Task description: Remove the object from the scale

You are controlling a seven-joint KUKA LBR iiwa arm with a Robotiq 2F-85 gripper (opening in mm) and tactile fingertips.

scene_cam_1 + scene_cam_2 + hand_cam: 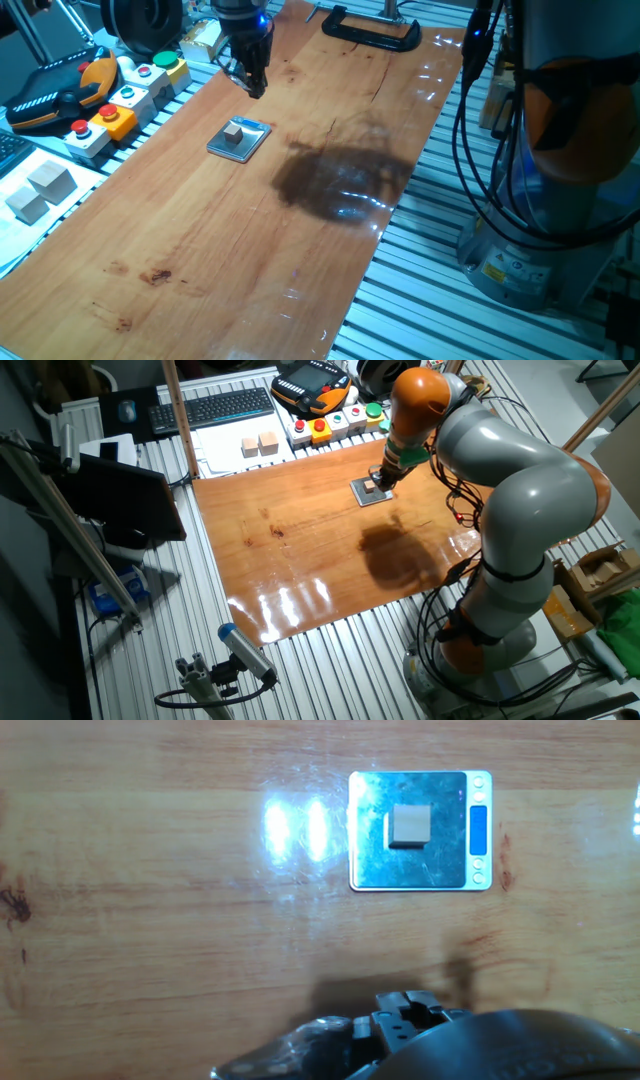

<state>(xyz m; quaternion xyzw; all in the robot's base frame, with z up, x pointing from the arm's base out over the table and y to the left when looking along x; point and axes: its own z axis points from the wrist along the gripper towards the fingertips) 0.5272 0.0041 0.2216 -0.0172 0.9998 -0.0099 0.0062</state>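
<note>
In the hand view the tool (405, 1020) shows only as a dark, blurred mass cut off by the bottom edge; its fingers cannot be made out, so whether they stand apart or together cannot be told. In one fixed view the top edge cuts off the arm above the tool (248, 70), and the finger gap is too small and dark to read. In the other fixed view the arm covers part of the scale (373, 491), and the object (371, 487) there is too small to tell apart clearly. The blue display (478, 829) on the scale (420, 870) is too blurred to read. The bench (200, 250) runs past the lower edge.
</note>
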